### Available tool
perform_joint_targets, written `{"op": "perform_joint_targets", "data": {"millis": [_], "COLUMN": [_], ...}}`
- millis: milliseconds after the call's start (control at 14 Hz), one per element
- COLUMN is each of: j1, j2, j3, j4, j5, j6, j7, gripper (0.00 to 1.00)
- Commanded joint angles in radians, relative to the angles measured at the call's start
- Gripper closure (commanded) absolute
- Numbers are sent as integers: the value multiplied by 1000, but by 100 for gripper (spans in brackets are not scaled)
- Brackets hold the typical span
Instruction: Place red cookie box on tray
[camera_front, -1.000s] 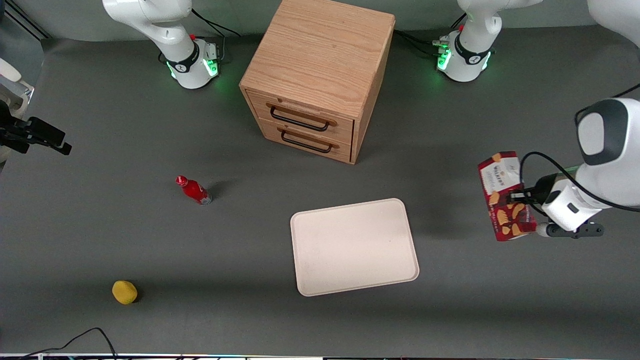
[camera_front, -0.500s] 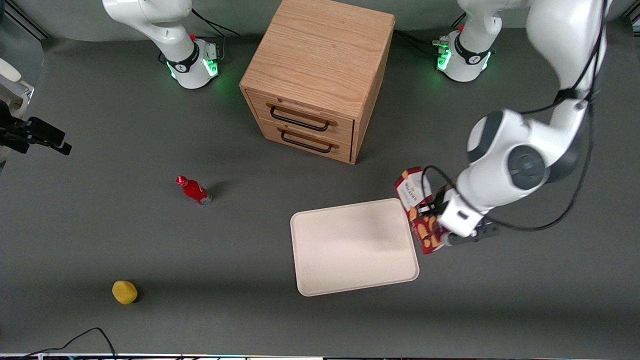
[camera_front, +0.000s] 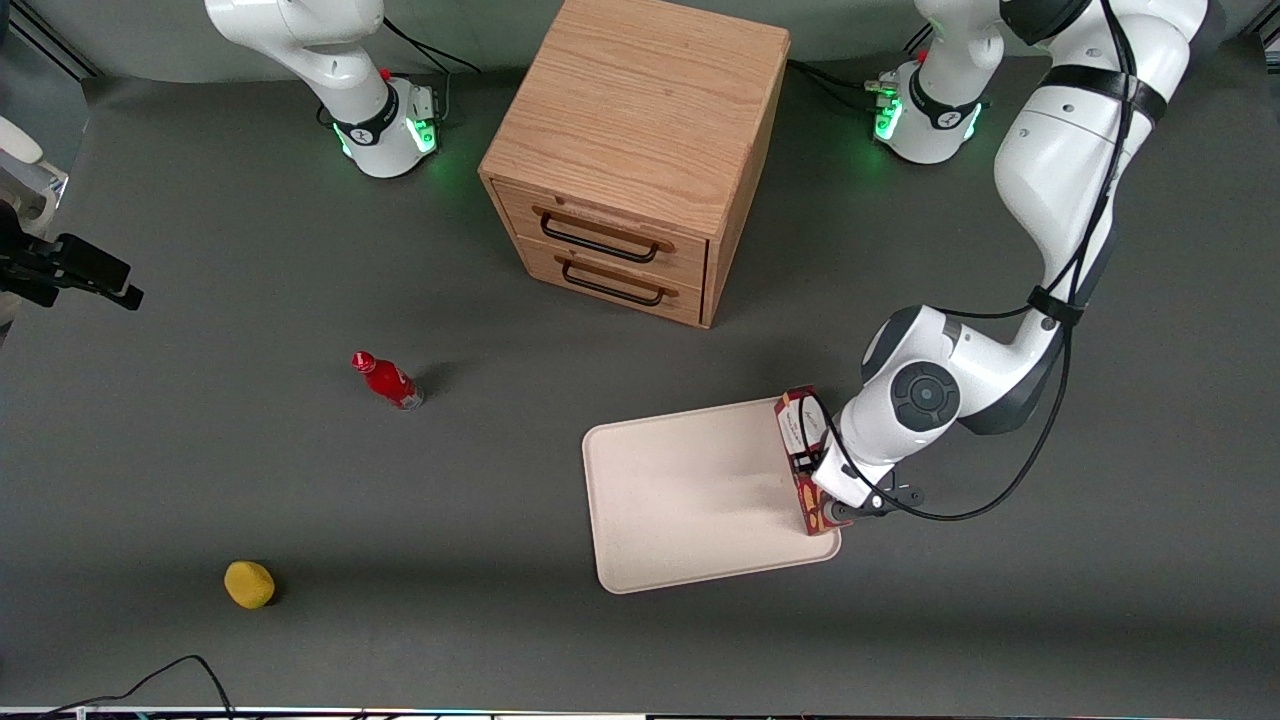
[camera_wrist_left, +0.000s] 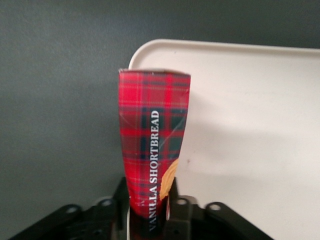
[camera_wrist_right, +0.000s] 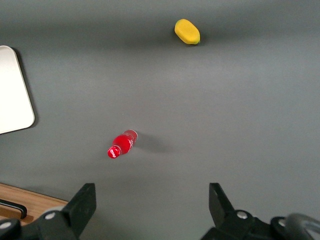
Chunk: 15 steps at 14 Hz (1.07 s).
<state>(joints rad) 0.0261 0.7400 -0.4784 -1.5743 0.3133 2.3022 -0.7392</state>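
Note:
The red cookie box (camera_front: 806, 461) is a slim dark-red tartan box with white lettering. My left gripper (camera_front: 812, 468) is opening around it at the tray's (camera_front: 690, 495) edge nearest the working arm's end of the table. In the left wrist view the box (camera_wrist_left: 152, 150) stands between the black fingers (camera_wrist_left: 176, 200), its end over the tray's rounded rim (camera_wrist_left: 150, 47). I cannot tell whether the box touches the tray. The tray is cream-white, flat and otherwise bare.
A wooden two-drawer cabinet (camera_front: 640, 150) stands farther from the front camera than the tray. A small red bottle (camera_front: 387, 380) and a yellow fruit (camera_front: 249, 584) lie toward the parked arm's end, also in the right wrist view: bottle (camera_wrist_right: 121, 143), fruit (camera_wrist_right: 187, 31).
My left gripper has carried the box from the working arm's end of the table to the tray's near edge and lowered it. The box has turned more edge-on.

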Motion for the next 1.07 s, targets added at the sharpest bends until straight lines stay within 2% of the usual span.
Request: {"op": "perform_joint_targets", "data": {"millis": [0,143,286,429,714,857,1000], "j1": [6,27,43,45,48,48,46], "j2": [-59,-126,-244,-386,-577,-687,-761], "j3": [-2,-3,21,136,311,391,420], "j4": [16,22,23,34,10,-73,-127], "j5": [14,-6,-124,-236,-293,-322,-322], "j6": [-90,-228,-382,-553,-774,-805,-811], "j7": [-17,29,165,370,686,762,767], "gripper": [0,0,0,0,0,0,0]}}
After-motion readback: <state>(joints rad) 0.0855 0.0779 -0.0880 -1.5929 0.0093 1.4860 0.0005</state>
